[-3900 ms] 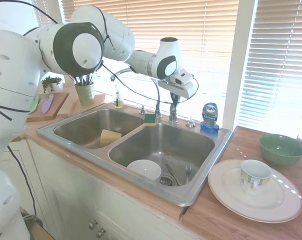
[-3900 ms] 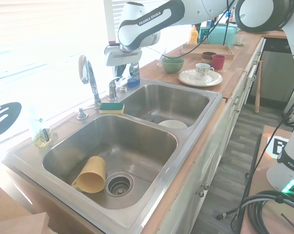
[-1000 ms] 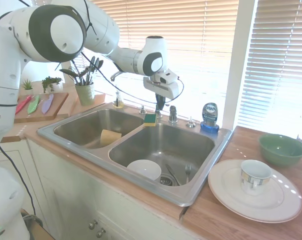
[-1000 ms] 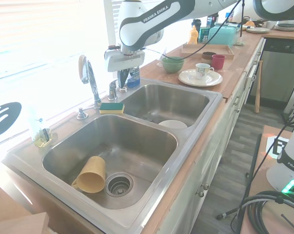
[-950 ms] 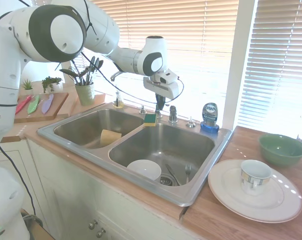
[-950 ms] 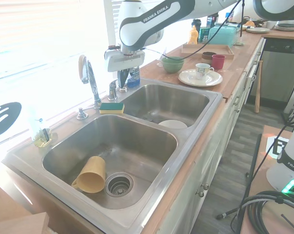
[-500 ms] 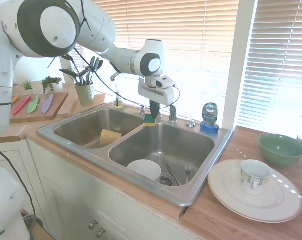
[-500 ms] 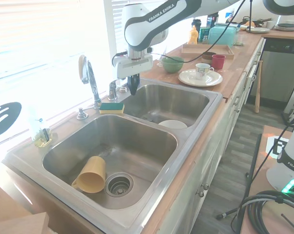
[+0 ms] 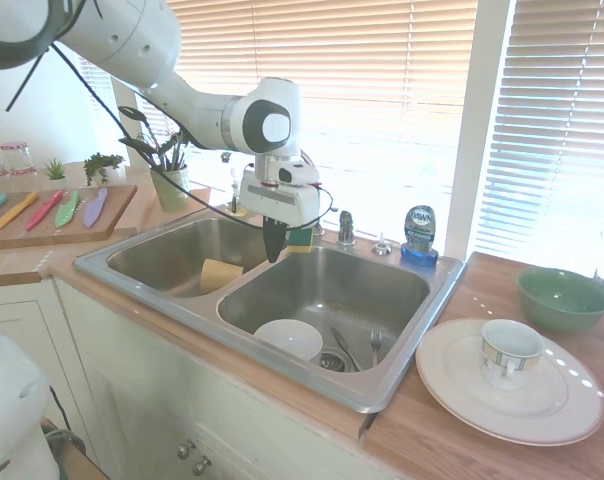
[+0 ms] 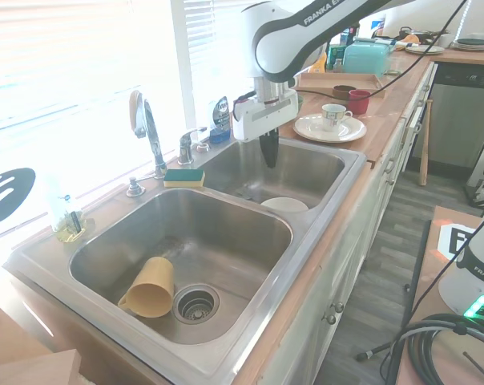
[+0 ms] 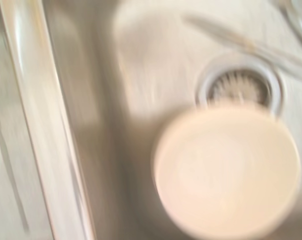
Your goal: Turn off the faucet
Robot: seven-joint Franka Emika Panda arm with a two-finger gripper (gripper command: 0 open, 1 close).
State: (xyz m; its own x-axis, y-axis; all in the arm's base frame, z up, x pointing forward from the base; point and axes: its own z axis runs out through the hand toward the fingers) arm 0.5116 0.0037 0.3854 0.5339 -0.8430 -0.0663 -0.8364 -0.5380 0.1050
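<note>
The white robot arm (image 10: 306, 24) has swung off the back ledge to picture centre, over the steel double sink's (image 10: 322, 265) right basin. Its dark gripper (image 10: 269, 152) hangs pinched narrow, holding nothing. The chrome gooseneck faucet (image 10: 146, 128) and short lever handle (image 10: 187, 144) stand left of centre, untouched; the shutoff seems done.

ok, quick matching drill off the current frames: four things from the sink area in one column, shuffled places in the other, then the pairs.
Things:
1. yellow cup
2. white bowl
3. sponge
4. mug

Places:
A. on the white plate on the counter
B. on the sink deck beside the faucet
C. lying on its side by the drain of one basin
D. in the basin under the gripper, near the other drain

Pairs: 1-C, 2-D, 3-B, 4-A
</note>
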